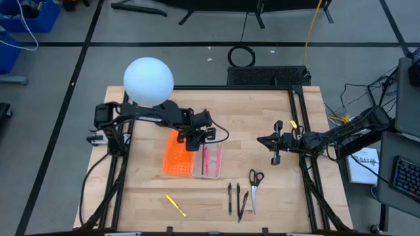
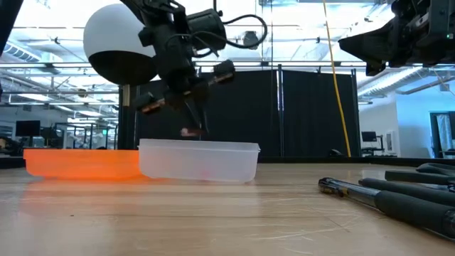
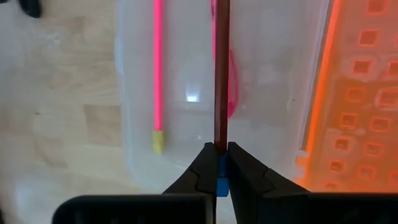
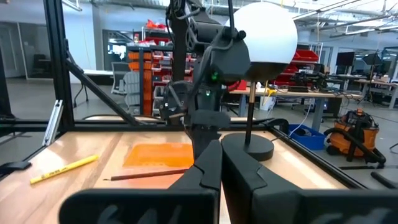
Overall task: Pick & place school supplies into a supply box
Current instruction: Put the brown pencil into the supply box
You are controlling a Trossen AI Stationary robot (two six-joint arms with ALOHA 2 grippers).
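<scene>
My left gripper (image 1: 193,139) hangs over the clear supply box (image 1: 209,160), shut on a dark reddish-brown pencil (image 3: 221,68) that runs along the box's length. Inside the box lie a pink pencil (image 3: 157,68) and another pink item (image 3: 232,87). On the table's near part rest the black-handled scissors (image 1: 254,180), three dark pens (image 1: 235,198) and a yellow pencil (image 1: 175,204). My right gripper (image 1: 266,139) waits shut above the table's right part, away from all of them. My left gripper pinches the dark pencil near one end (image 3: 221,144) between its two fingertips (image 3: 202,163). The fingers come from above, pointing down, and lie across the pencil. In the low view the pencil (image 2: 188,131) hangs just above the box's rim (image 2: 199,145), roughly level.
The orange tray (image 1: 177,156) lies flat against the clear box's left side. A white globe lamp (image 1: 149,80) stands at the far left of the table. Black frame rails (image 1: 298,131) run along the table's edges. Bare wood lies between the box and my right gripper.
</scene>
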